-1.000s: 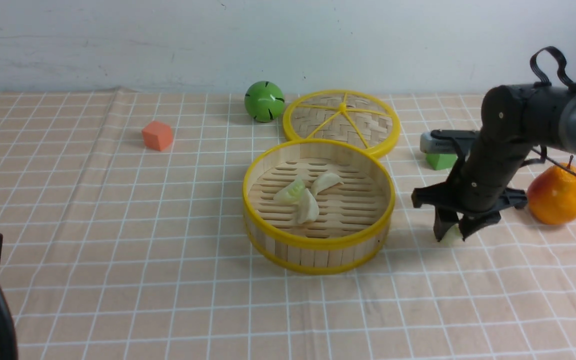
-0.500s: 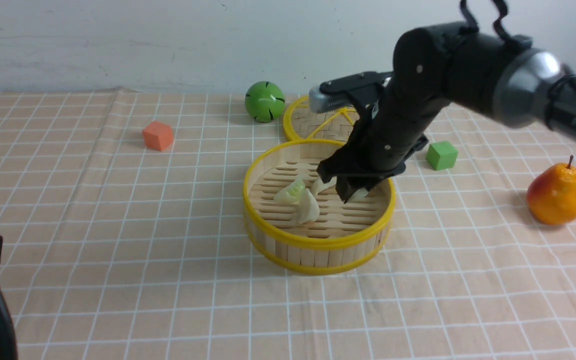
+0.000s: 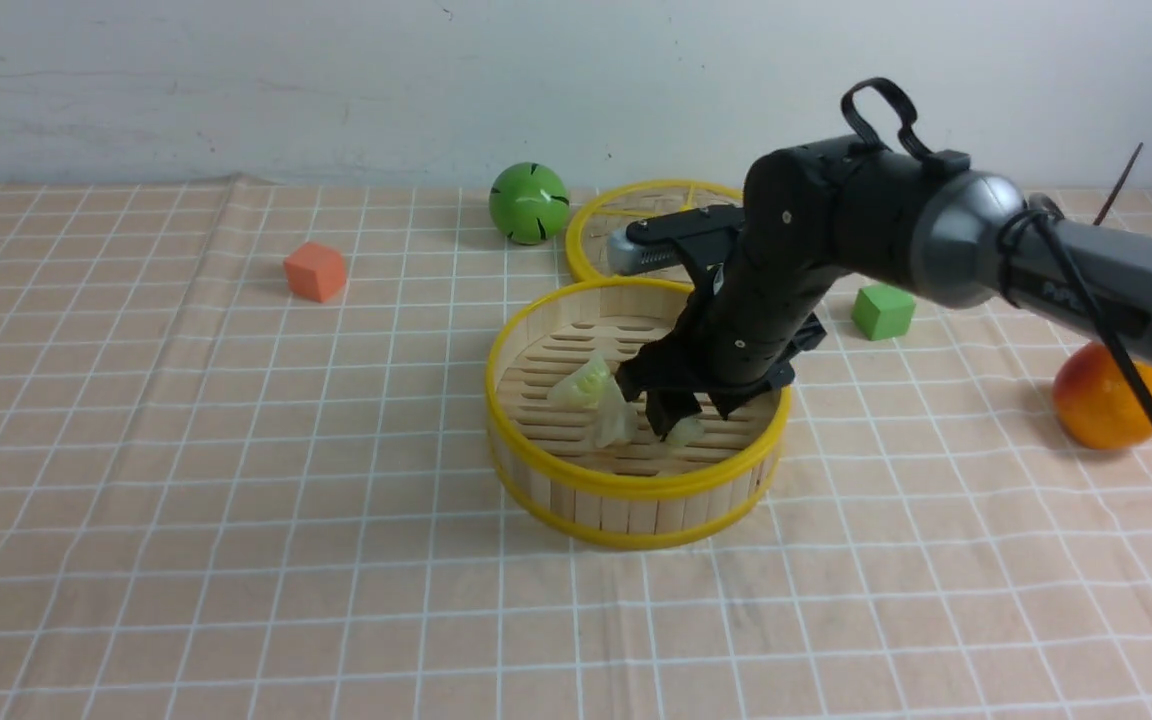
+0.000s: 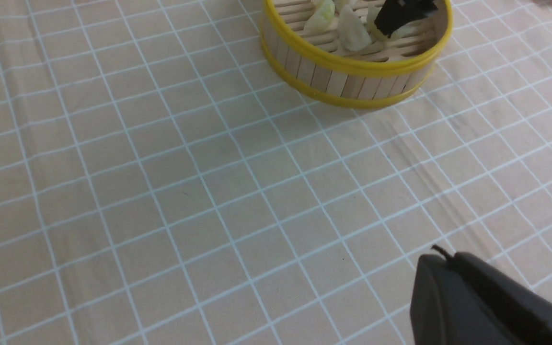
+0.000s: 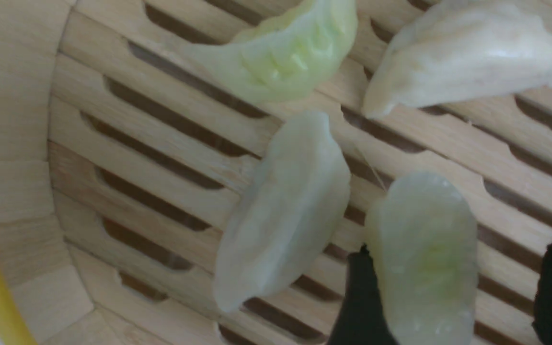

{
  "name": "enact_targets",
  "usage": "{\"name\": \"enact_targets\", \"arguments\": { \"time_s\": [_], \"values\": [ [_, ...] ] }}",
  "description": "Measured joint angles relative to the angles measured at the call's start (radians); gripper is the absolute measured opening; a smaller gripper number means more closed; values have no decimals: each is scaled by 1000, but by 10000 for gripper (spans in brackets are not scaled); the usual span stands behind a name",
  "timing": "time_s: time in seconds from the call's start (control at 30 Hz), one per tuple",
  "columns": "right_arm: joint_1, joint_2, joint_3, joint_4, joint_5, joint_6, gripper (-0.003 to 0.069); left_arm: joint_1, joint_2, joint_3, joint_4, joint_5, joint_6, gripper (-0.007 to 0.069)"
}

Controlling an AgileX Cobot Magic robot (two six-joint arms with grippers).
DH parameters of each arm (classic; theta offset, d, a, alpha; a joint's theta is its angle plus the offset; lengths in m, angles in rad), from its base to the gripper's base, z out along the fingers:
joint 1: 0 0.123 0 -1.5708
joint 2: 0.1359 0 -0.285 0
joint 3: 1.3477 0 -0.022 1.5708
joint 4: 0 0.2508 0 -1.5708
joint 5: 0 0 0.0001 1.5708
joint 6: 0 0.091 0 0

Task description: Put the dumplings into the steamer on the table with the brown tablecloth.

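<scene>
steamer sits about mid-tabletop, on the peach-brown tablecloth with its thin white grid. all four dumplings lie on its slatted floor.

in the right wrist view a pale green dumpling and a whitish dumpling lie side by side. a second whitish dumpling lies just beside them. the other pale green dumpling lies between the fingers of the right gripper. one finger touches that dumpling. the other finger stands apart from it with bare slats showing between, so the jaws are open and clamp nothing. in the front view the right arm reaches in from the right edge and down into the steamer, hiding one whitish dumpling.

left gripper hangs over bare cloth toward the near left corner, well apart from the steamer, with its jaws closed.

flat woven lid lies behind the steamer toward the far edge, its yellow rim touching the steamer's. a green ball sits just beside the lid, near the far edge. an orange cube sits alone toward the far left corner. a green cube sits between the steamer and the right edge. an orange pear stands near the right edge, partly behind the right arm.
</scene>
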Motion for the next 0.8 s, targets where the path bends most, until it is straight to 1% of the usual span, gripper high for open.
{"name": "enact_targets", "arguments": {
  "time_s": [0.07, 0.13, 0.17, 0.2, 0.27, 0.33, 0.4, 0.43, 0.47, 0.57, 0.63, 0.67, 0.73, 0.8],
  "values": [
    [0, -27, -10, 1, 51, 0, 469, 0, -85, 90, 0, -29, 0, 0],
    [1, -75, -13, 11, 85, 0, 449, 0, -167, 168, -2, -52, -4, 1],
    [1, -80, -13, 13, 92, 0, 442, 0, -175, 168, -2, -54, -4, 1],
    [1, -140, -14, 43, 123, -6, 403, 0, -253, 231, -5, -78, -24, 2],
    [1, -186, -14, 71, 142, -22, 368, 0, -312, 275, -5, -103, -47, 3],
    [7, -263, 0, 106, 151, -79, 302, 0, -370, 320, -3, -143, -79, 3],
    [19, -331, 35, 116, 152, -115, 233, 0, -422, 357, 3, -192, -106, 5],
    [20, -346, 46, 116, 151, -119, 226, 0, -422, 360, 3, -195, -108, 6],
    [27, -396, 86, 116, 145, -136, 177, 0, -442, 376, 6, -214, -114, 6],
    [38, -531, 228, 120, 92, -149, 80, 0, -454, 402, 6, -234, -122, 10],
    [39, -604, 299, 120, 43, -152, 47, 0, -454, 407, 6, -237, -123, 13],
    [39, -694, 411, 120, -25, -165, 6, 0, -454, 408, 6, -239, -123, 15],
    [39, -812, 536, 120, -115, -175, -18, 0, -454, 408, 6, -239, -125, 18],
    [39, -885, 609, 120, -165, -177, -21, 0, -454, 408, 6, -239, -125, 18]
  ]
}}
